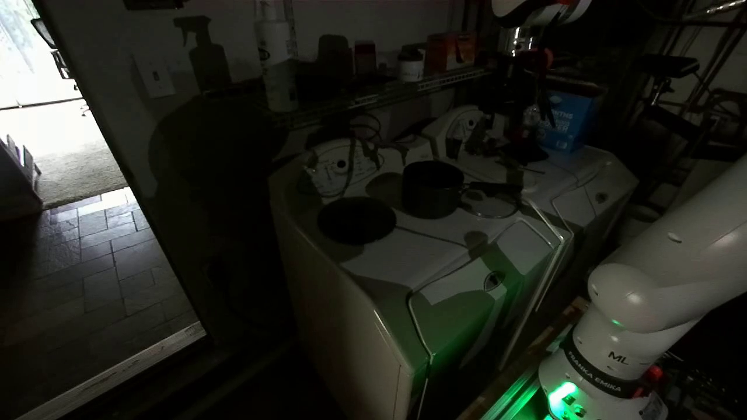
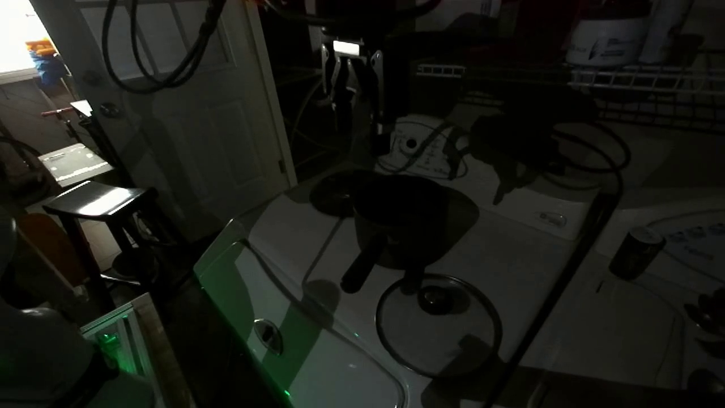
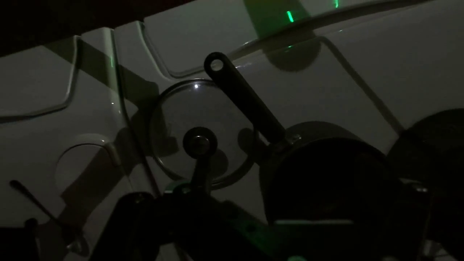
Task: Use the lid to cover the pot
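Note:
The pot (image 1: 432, 195) is near-black, round and straight-sided, with a long dark handle. It stands upright and uncovered on a white washer, in both exterior views (image 2: 399, 243) and the wrist view (image 3: 279, 170). The lid (image 1: 487, 205) is clear glass with a metal rim and dark knob. It lies flat beside the pot, knob up, and shows in an exterior view (image 2: 439, 340) and the wrist view (image 3: 177, 112). My gripper (image 2: 362, 133) is high above the washer top, pointing down, its fingers apart and empty. In the wrist view the fingers are very dark.
A wider, flat dark dish (image 1: 357, 220) lies on the washer's other side of the pot. The washer's control panel (image 1: 344, 166) rises behind. A dark can (image 2: 637, 252) and utensils lie on the neighbouring machine. A blue box (image 1: 563, 119) and a wire shelf (image 1: 373, 99) with bottles stand behind.

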Robot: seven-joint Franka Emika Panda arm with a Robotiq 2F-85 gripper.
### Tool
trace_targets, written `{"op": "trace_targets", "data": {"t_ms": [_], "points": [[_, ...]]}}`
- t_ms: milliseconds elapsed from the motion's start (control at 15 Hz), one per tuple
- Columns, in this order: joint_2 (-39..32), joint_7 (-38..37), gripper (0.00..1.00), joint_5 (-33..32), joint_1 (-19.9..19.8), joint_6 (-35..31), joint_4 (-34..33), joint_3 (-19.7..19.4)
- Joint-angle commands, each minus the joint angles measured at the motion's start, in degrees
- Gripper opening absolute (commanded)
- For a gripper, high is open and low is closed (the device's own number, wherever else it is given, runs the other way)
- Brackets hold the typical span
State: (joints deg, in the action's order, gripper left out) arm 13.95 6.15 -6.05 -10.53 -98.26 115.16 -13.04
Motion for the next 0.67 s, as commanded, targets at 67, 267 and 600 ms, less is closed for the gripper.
{"op": "trace_targets", "data": {"t_ms": [67, 267, 600], "points": [[1.2, -0.4, 1.0, -4.1, -1.3, 1.0, 1.1, 0.2], [2.0, -0.2, 1.0, -5.7, -1.8, 1.5, 2.6, 0.1], [4.0, 0.1, 1.0, -5.5, -2.6, 2.2, 6.2, -0.6]]}}
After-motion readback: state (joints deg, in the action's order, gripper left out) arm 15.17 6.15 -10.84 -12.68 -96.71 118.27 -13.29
